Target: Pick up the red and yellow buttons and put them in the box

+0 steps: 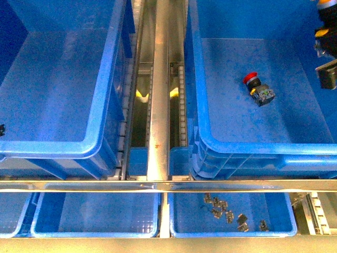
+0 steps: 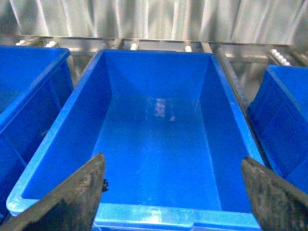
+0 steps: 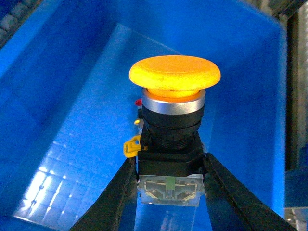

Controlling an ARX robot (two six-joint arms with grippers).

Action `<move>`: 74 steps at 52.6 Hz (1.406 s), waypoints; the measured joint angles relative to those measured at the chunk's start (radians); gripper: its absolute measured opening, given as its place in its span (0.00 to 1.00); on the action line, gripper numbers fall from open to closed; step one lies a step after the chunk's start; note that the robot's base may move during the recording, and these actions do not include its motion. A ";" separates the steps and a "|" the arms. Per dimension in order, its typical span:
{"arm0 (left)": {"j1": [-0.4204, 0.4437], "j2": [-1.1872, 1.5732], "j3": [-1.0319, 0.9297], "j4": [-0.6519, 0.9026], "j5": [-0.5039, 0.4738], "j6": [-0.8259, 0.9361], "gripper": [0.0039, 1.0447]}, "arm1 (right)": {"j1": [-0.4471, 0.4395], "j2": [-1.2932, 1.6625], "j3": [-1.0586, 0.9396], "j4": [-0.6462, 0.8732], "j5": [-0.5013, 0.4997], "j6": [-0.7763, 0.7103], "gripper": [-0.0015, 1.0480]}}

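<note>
Front view: the red button (image 1: 258,87) is already lying in the box (image 1: 247,146); your right gripper (image 1: 327,39) is hanging at its two o'clock, so release low. Left wrist: left gripper (image 2: 171,192) is gaping wide, empty. Right wrist: fingers (image 3: 113,195) are clamping the yellow button (image 3: 173,120) by its block, cap pointing twelve o'clock.

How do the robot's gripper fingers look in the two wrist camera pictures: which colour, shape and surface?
The left gripper has two broad, dark brown-black fingers with a rough, worn matte surface, tapering to blunt tips. The right gripper has slimmer, smooth black fingers. No cables or markings are visible.
</note>
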 joint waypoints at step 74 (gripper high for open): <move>0.000 0.000 0.000 0.000 0.000 0.002 0.93 | -0.026 0.707 0.744 -0.240 0.021 0.417 0.93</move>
